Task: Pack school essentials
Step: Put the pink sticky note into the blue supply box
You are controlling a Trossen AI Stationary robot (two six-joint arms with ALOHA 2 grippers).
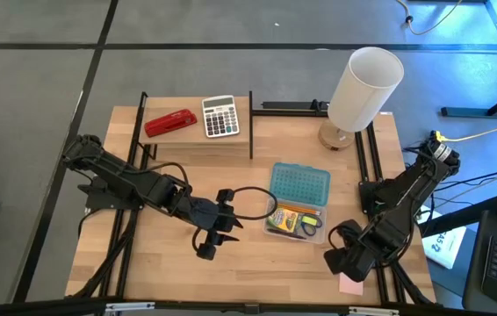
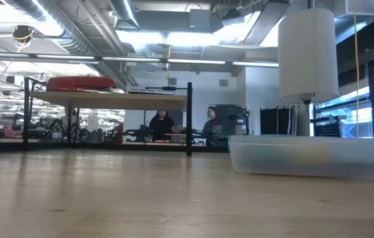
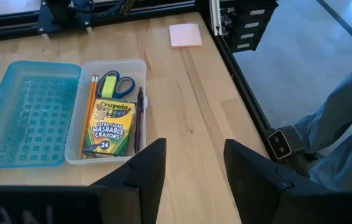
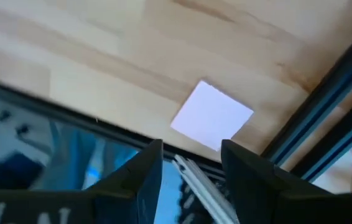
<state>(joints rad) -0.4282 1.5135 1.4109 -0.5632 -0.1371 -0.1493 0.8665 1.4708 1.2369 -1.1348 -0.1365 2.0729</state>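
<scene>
School essentials lie mostly inside the clear pencil case (image 1: 294, 221), which you see open near the middle of the worktop (image 1: 257, 263), its blue lid (image 1: 300, 185) folded back flat beside it. In the left wrist view the case holds the crayon box (image 3: 109, 129), the blue-handled scissors (image 3: 116, 84) at one end, the thin orange pencils (image 3: 88, 112) along one wall and the dark purple pen (image 3: 139, 118) along the other. The pink note pad (image 1: 350, 283) lies apart from the case, at the worktop's near right edge beside the black frame rail.

Your left gripper (image 1: 214, 235) hovers above bare wood left of the case, fingers parted and holding nothing. Your right gripper (image 1: 340, 260) hangs well above the worktop near the note pad; in its wrist view the fingers (image 4: 145, 174) stand apart with the pad (image 4: 212, 116) showing beyond them, not gripped.

At the far side a raised shelf (image 1: 231, 139) carries the red stapler (image 1: 170, 123) and the grey calculator (image 1: 220, 116). A white cylindrical lamp (image 1: 364, 88) stands at the far right corner. In the low view, people sit in the room beyond.
</scene>
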